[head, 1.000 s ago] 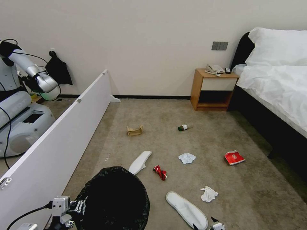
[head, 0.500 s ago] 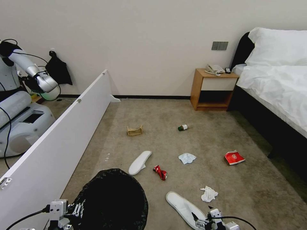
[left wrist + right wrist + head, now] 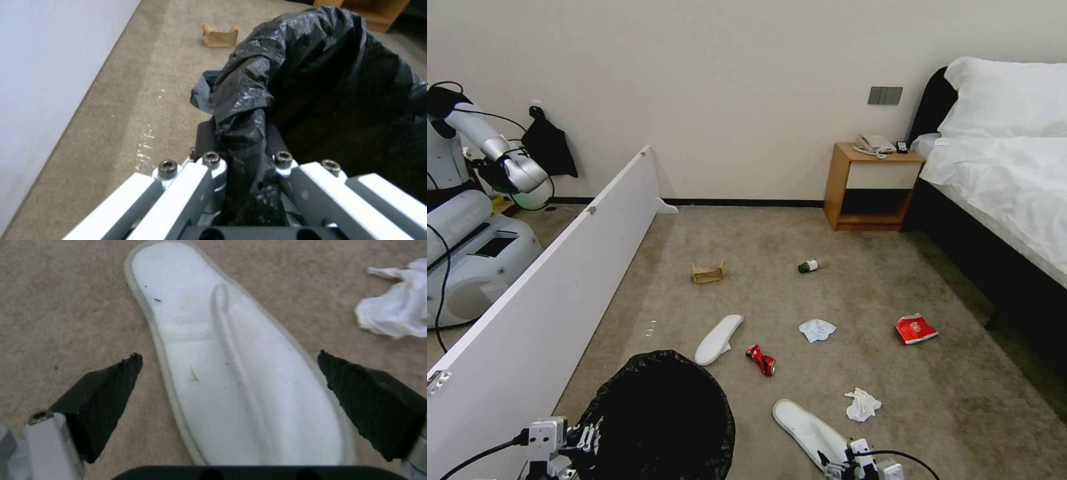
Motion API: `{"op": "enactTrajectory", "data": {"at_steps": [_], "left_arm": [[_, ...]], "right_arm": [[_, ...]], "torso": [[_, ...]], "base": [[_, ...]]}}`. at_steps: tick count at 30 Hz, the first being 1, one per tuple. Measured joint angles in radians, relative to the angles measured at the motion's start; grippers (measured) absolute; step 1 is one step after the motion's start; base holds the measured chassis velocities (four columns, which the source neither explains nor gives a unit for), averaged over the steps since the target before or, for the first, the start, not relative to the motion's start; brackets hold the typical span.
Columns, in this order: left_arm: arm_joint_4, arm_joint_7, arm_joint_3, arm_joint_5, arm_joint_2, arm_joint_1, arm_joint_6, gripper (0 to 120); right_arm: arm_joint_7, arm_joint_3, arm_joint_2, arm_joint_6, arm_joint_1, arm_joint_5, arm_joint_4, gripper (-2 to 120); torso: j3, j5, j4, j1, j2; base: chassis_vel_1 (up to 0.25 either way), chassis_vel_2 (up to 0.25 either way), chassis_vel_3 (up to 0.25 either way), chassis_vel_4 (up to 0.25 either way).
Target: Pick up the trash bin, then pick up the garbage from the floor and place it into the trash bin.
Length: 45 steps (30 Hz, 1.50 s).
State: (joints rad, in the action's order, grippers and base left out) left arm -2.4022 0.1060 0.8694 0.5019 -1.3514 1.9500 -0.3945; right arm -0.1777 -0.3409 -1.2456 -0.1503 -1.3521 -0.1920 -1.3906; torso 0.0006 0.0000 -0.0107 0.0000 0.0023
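A: Nearest first: anything changed in the last second?

B: Yes. Brought in low over the near right of the floor: the right gripper (image 3: 840,460), barely peeking in a second ago, now poised above the near end of the closest white slipper (image 3: 810,433). Spread wide, one dark pad on either side of the sole, touching nothing yet.

A: And on the left?

B: Hardly moved. Clamped tight by the left gripper (image 3: 242,143) on the bag-covered rim: the trash bin (image 3: 660,413), kept at the near left of the floor, just beside the long white panel (image 3: 547,300). Impossible to say whether lifted clear of the carpet.

A: Meaning for the task?

B: Probably this: bin in hand, first pick of garbage lined up. Slipper centred between the jaws, well apart from the bin's mouth, off to the left.

A: Farther out?

B: All lying untouched. A crumpled tissue (image 3: 862,404) just beyond the slipper. Then the crushed red can (image 3: 762,360), second slipper (image 3: 718,339), another tissue (image 3: 817,329) and red packet (image 3: 915,329) mid-floor. Farthest, toward the wall, the brown paper bag (image 3: 708,272) and green-capped bottle (image 3: 808,266).
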Motion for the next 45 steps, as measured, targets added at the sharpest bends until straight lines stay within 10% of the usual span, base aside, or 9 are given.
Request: {"op": "enactTrajectory", "data": {"at_steps": [12, 35, 45], "left_arm": [[-0.006, 0.001, 0.0, -0.009, -0.012, 0.009, 0.002, 5], [-0.005, 0.005, -0.005, -0.011, -0.002, 0.01, 0.008, 5], [0.001, 0.005, -0.012, -0.012, -0.002, 0.01, 0.009, 5]], "right_arm": [[0.017, 0.005, -0.041, -0.006, 0.064, 0.036, 0.065, 93], [0.018, -0.043, -0.062, -0.013, 0.074, 0.063, 0.114, 0], [0.015, -0.049, -0.062, -0.013, 0.071, 0.065, 0.111, 0]], "torso": [[0.0, 0.0, 0.0001, 0.0, 0.0], [0.0, 0.0, 0.0, 0.0, 0.0], [0.0, 0.0001, 0.0001, 0.0, 0.0]], "base": [[0.0, 0.0, 0.0, 0.0], [0.0, 0.0, 0.0, 0.0], [0.0, 0.0, 0.0, 0.0]]}}
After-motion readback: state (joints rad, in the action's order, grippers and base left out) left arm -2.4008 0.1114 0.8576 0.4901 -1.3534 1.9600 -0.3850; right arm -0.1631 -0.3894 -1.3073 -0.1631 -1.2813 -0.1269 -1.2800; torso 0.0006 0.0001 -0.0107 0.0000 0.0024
